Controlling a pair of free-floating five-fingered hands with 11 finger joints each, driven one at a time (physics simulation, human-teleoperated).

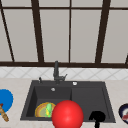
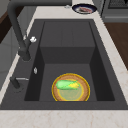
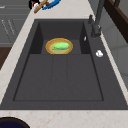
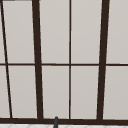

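A yellow-rimmed plate (image 1: 41, 111) (image 2: 70, 96) (image 3: 59, 40) lies in the deep left basin of the dark sink (image 1: 87, 97) (image 2: 67, 35) (image 3: 60, 75). A green and yellow vegetable (image 1: 49, 109) (image 2: 66, 84) (image 3: 60, 46) rests on the plate. A large red ball (image 1: 67, 115) fills the front centre of the front view and covers part of the plate. A black shape that I take for my right hand (image 1: 97, 116) hangs low at the sink's front right edge, to the right of the ball and apart from it.
A dark faucet (image 1: 56, 71) (image 2: 15, 27) (image 3: 97, 17) stands behind the sink. On the left counter is a blue plate (image 1: 5, 98) (image 3: 51, 4) with a wooden stick (image 1: 3, 113) (image 3: 40, 6). A dark plate with food (image 1: 124, 112) (image 2: 84, 8) sits on the right counter.
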